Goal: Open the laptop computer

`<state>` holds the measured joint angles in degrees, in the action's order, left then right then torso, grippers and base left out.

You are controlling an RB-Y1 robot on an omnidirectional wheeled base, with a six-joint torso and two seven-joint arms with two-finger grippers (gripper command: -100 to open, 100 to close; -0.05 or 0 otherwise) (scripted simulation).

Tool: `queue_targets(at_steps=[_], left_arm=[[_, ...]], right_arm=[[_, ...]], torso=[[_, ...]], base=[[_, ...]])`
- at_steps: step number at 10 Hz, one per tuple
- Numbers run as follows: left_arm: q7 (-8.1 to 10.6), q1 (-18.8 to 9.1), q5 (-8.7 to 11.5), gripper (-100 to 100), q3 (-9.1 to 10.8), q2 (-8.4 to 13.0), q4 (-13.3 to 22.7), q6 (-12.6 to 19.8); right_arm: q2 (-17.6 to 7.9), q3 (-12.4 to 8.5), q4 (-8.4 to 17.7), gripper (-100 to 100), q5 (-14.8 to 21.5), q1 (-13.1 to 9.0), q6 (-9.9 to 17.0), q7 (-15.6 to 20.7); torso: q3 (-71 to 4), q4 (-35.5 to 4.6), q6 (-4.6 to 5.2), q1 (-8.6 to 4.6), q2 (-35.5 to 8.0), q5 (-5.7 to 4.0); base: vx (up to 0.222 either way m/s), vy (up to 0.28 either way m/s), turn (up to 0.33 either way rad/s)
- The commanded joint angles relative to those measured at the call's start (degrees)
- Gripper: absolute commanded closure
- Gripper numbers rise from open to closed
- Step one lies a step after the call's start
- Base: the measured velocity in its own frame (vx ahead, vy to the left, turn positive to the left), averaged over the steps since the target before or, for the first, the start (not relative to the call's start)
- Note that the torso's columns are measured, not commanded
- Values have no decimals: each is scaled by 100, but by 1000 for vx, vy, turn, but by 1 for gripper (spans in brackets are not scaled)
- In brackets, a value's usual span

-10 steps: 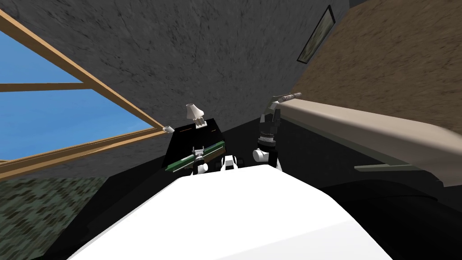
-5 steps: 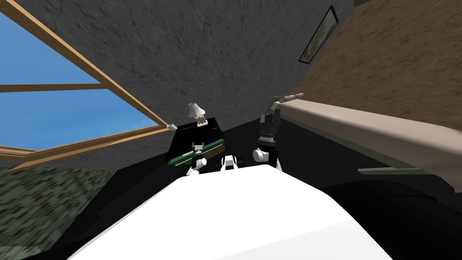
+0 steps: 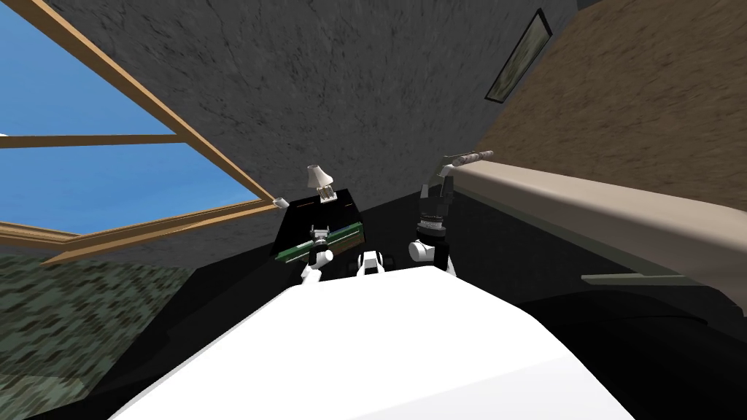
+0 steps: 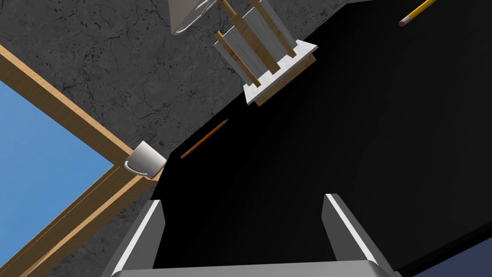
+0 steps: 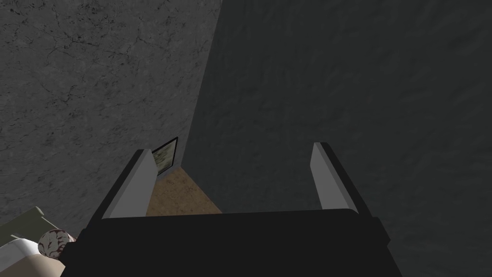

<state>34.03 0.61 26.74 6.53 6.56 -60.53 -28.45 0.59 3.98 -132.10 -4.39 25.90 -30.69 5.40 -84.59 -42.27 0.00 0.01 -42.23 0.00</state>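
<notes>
The desk (image 4: pixel 336 144) is flat black; at its corner the mug (image 4: pixel 144 161) is pale grey-white; along the edge just beside it lies a reddish brown pencil (image 4: pixel 204 139); toward the far edge a yellow pencil (image 4: pixel 417 12) has a red end. The lamp (image 4: pixel 269 53) has a white-grey base with light wood strips; the laptop (image 3: pixel 321 244) shows as a dark green band. The wall (image 4: pixel 96 48) is dark grey with fine black cracks; the window frame (image 4: pixel 72 120) is tan with wood grain, its panes plain blue. The floor (image 3: pixel 73 306) has a blocky green-grey pattern; the bed (image 3: pixel 583 204) is beige. The left claw (image 4: pixel 242 226) has light grey fingers (image 4: pixel 144 235) edged in white; the right claw (image 5: pixel 230 182) has grey fingers on a black body.
</notes>
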Motion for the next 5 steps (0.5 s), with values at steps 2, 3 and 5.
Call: queue_targets(at_steps=[2,3,5], left_arm=[[0,1,0,0,0,-1,0,-3],[0,1,0,0,0,-1,0,-3],[0,1,0,0,0,-1,0,-3]], right_arm=[[0,0,0,0,0,0,0,0],[0,0,0,0,0,0,0,0],[0,0,0,0,0,0,0,0]], torso=[[-2,0,0,2,1,1],[1,-1,0,0,-3,0],[3,-2,0,-2,-6,-1]], base=[[0,0,0],[0,0,0],[0,0,0]])
